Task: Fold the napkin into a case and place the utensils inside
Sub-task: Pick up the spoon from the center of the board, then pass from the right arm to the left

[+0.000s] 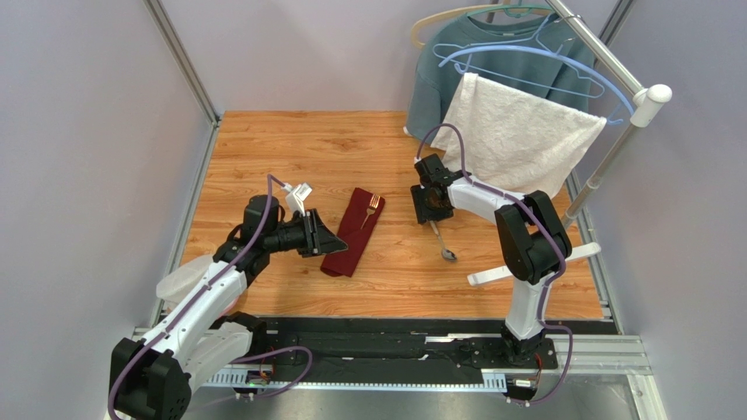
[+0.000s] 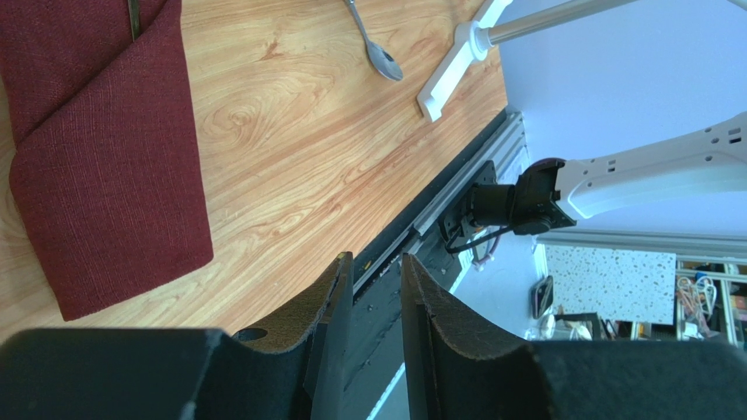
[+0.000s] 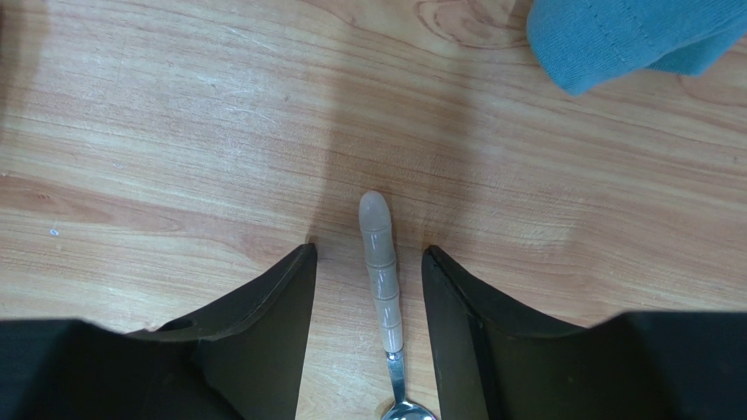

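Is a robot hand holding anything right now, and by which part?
Nothing is held yet. The right hand straddles the handle of the spoon, with gaps on both sides. The left hand is open and empty, near the napkin.

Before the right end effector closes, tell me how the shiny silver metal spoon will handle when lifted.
Likely stiff: the spoon is slim metal. Its rounded handle may slip in the right end effector. Lying flat on the wooden table, it leaves little to get under.

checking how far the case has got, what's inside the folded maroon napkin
The gold fork is in the napkin: tines stick out at the far end, the handle's end is hidden under the fold. The spoon lies outside, on the table.
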Controlling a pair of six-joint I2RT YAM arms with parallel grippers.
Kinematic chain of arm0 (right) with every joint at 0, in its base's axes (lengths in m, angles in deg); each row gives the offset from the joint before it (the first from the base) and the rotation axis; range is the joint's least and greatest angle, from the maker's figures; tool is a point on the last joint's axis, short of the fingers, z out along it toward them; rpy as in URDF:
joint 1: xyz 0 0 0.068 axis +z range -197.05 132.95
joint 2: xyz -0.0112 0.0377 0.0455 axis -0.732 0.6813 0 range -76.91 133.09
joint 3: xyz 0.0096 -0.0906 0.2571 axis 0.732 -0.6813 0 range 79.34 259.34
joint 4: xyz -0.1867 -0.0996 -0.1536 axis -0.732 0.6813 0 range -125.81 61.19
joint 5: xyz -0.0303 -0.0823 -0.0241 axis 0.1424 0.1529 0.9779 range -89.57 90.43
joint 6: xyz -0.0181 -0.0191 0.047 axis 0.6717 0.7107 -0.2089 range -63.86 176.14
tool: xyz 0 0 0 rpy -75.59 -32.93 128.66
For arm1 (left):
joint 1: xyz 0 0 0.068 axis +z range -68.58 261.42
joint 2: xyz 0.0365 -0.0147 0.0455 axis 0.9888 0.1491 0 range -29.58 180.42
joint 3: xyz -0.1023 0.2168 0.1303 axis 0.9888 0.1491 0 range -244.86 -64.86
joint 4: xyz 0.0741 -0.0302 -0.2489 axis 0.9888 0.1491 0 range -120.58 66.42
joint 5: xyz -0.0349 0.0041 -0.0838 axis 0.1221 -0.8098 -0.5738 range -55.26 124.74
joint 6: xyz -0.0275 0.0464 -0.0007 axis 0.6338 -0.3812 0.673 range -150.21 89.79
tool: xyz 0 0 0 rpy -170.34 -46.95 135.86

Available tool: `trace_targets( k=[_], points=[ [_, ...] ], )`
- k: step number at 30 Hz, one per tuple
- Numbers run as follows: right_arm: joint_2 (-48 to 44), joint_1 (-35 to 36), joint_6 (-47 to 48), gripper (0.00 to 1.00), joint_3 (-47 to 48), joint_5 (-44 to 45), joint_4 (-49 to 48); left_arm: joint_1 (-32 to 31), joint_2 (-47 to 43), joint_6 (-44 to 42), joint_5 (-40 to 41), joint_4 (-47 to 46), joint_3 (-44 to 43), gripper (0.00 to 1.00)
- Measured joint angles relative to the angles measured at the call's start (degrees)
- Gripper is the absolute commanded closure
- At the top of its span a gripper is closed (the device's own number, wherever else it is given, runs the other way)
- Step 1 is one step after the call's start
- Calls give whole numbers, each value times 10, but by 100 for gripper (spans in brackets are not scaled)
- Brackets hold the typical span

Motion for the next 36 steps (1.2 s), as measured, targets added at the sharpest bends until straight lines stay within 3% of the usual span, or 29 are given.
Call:
trace_targets(
  k=[1,4,5,8,14,17,22,28,36],
  points=[
    [-2,-2,0,51,-3,-5,-4,0,1,0,-1,2,0,65],
    [-11,-5,4,73,-18,-10,-20,0,7,0,-5,9,-5,66],
    [-14,-5,6,86,-23,-15,-26,0,9,0,-6,11,-7,66],
    [-24,0,19,100,-38,-25,-46,-1,12,0,-9,13,-13,65],
    [-124,64,111,100,-148,-38,-108,18,85,-5,-1,90,-78,68],
    [-186,106,185,100,-149,-112,-126,42,151,-21,-10,132,-124,65],
    [-262,152,333,100,-141,-180,-140,56,177,-26,-48,156,-133,57],
    [-272,210,497,100,-119,-235,-105,47,182,-9,-121,115,-115,57],
    [-253,237,593,100,-63,-316,-31,6,195,-3,-149,63,-88,56]
  ],
)
